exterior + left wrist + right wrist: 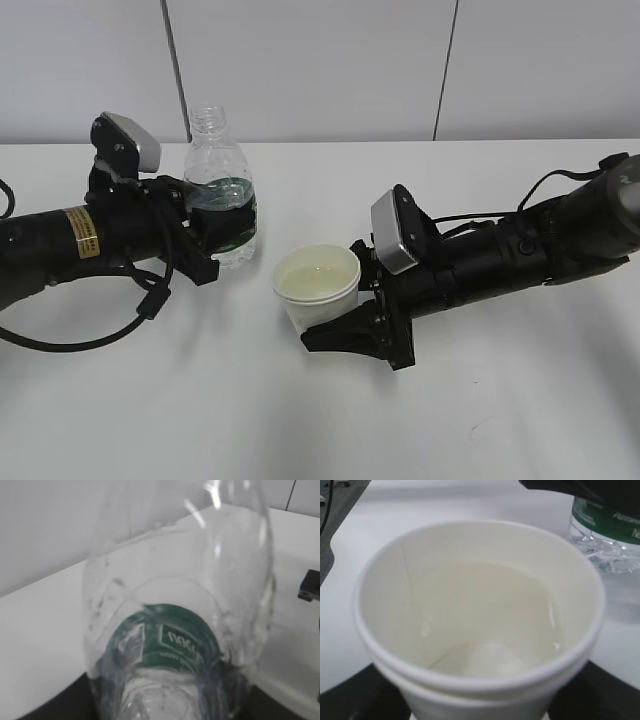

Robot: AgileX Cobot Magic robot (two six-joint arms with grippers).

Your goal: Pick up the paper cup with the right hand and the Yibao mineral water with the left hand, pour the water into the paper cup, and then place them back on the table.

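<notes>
The Yibao mineral water [222, 190] is held upright above the white table [200, 400], capless, with little water left in it. My left gripper [215, 228] is shut on it at the green label band; in the left wrist view the bottle [180, 605] fills the frame between my dark fingers. The paper cup [318, 288] holds water and sits right of the bottle, low at the table. My right gripper [332, 298] is shut on its sides. In the right wrist view the cup [480, 615] fills the frame, and the bottle [605, 535] shows at the top right.
A grey panelled wall [330, 60] runs behind the table's far edge. Black cables [90, 335] loop on the table beside the left arm, and another cable [560, 180] trails over the right arm. Bare white tabletop lies in front of both grippers.
</notes>
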